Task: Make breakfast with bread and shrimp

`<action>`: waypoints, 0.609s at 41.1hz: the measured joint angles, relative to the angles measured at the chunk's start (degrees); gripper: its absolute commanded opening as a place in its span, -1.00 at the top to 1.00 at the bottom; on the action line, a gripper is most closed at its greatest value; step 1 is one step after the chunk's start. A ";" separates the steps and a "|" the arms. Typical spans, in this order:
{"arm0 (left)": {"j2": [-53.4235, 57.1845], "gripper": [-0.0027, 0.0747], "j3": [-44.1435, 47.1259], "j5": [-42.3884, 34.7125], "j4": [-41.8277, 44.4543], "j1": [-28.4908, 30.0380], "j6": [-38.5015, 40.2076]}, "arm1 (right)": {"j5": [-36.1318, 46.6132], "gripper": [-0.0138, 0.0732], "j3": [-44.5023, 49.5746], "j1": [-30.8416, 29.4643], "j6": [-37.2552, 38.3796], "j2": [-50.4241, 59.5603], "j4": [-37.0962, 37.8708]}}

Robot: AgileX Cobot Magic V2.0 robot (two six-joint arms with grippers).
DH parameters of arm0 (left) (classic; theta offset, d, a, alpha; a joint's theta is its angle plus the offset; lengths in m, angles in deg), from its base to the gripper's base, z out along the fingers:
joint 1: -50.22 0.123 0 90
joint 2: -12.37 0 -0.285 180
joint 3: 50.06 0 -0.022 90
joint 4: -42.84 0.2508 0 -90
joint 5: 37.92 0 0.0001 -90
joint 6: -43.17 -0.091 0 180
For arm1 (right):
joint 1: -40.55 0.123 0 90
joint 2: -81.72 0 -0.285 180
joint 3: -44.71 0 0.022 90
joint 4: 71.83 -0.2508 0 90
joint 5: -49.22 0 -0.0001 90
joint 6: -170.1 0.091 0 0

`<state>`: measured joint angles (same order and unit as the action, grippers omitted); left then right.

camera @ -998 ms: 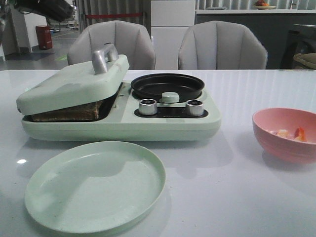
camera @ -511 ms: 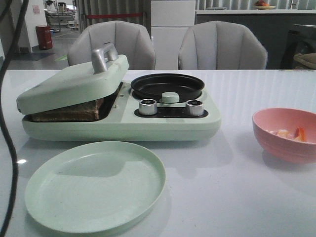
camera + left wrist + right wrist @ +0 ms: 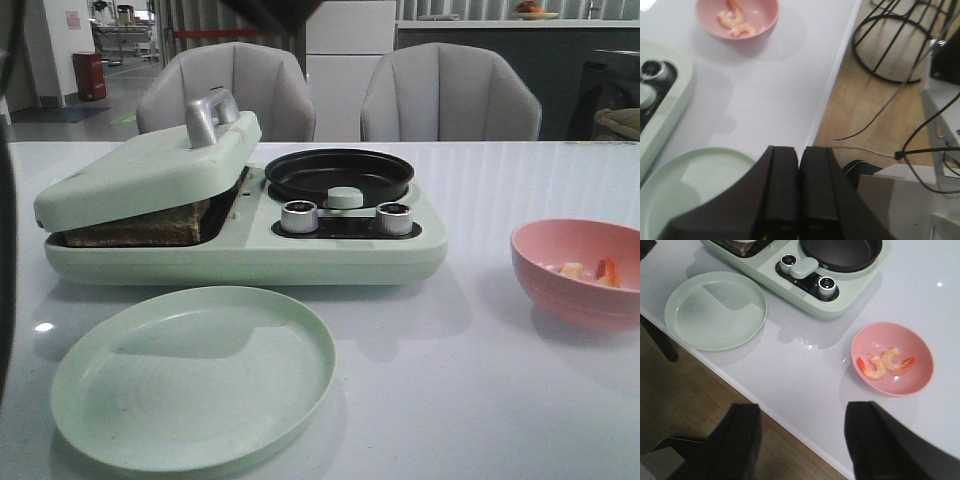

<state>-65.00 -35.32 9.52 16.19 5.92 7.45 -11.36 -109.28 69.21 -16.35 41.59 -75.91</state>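
While the pale green breakfast cooker (image 3: 240, 230) sits across the middle of the white table (image 3: 480, 400), its hinged press lid with the metal handle (image 3: 150, 175) at about nine o'clock rests tilted over the brown-crusted bread (image 3: 135, 228), which shows as a dark edge in the gap, so the slices seem placed there to toast; whether there are one or two I cannot tell; at about seven o'clock the round pale green plate (image 3: 195, 385) lies bare just in front of the cooker, probably waiting for the finished food; at the cooker's right half the round black frying pan (image 3: 338, 172) stands bare behind two silver knobs (image 3: 298, 216), likely meant for the shrimp; at three o'clock the pink bowl (image 3: 580, 270) holds the two curled pink-orange shrimp (image 3: 885, 362), well apart from the pan; the left gripper (image 3: 799, 185) hangs beyond the table edge with its dark fingers pressed together, gripping nothing; the right gripper (image 3: 802, 440) hovers above that same near edge, fingers spread wide and bare, a stance that suits a reach for the bowl.
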 measured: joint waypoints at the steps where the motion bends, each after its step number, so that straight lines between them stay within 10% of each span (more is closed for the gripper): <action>1: 0.71 0.66 0.58 -0.40 1.85 0.02 1.87 | 0.00 -0.43 0.00 0.00 0.00 0.00 0.00; 16: 16.36 0.66 9.04 -2.45 28.10 0.02 37.31 | 0.00 -0.43 0.00 0.00 0.00 0.00 0.00; 25: 25.99 0.66 14.64 -2.45 30.20 0.02 43.19 | 0.00 -0.43 0.00 0.00 0.00 0.00 0.00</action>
<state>-39.01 -20.67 7.06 46.39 5.93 50.65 -11.36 -109.28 69.21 -16.35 41.59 -75.91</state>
